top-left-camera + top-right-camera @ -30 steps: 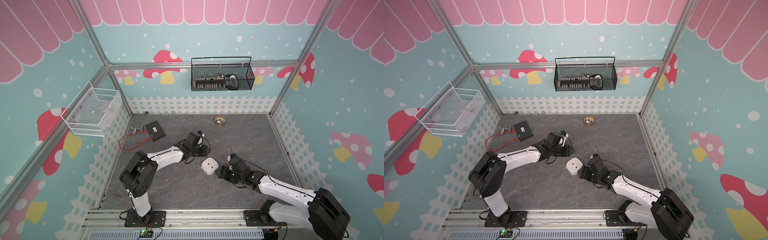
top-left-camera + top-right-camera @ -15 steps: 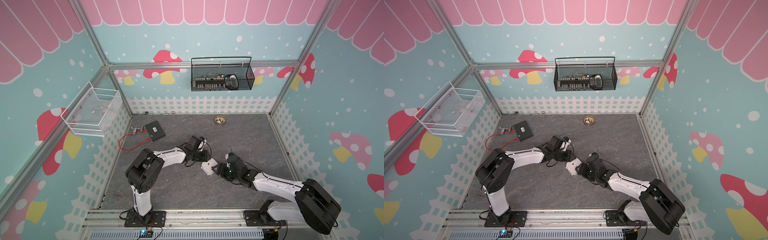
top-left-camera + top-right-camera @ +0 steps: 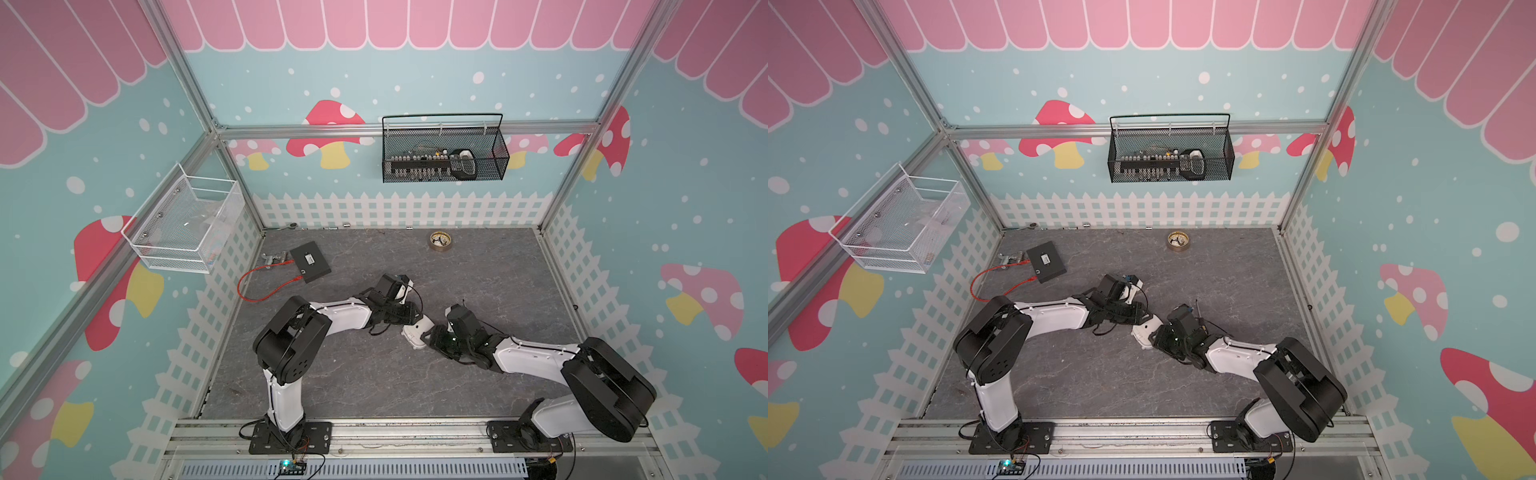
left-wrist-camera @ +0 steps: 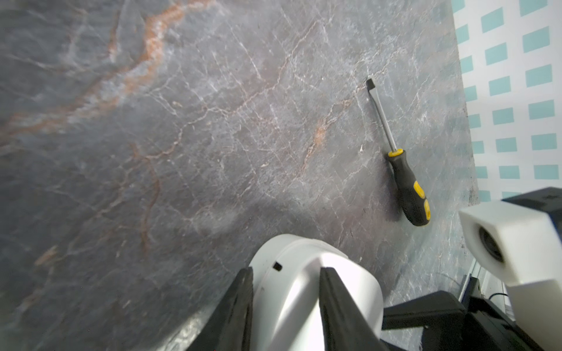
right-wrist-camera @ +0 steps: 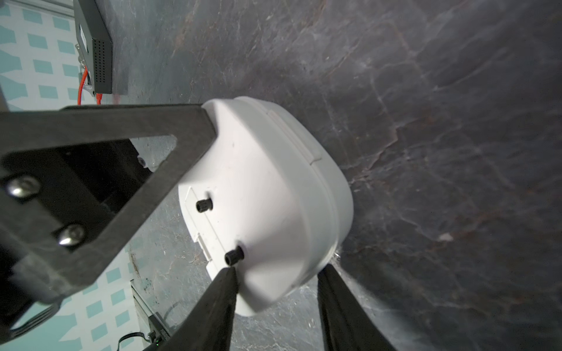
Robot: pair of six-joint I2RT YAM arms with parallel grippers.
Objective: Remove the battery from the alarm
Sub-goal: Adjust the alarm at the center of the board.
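Veined grey stone-look floor. A black wire basket on the back wall holds a row of small items. Mid-floor, the smooth white rounded-square alarm lies flat, its knobbed back facing up. It is pinched from opposite sides by the left gripper and right gripper. A black-and-yellow screwdriver lies flat.

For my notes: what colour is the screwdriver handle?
The handle is black with yellow patches; clearest in the left wrist view.
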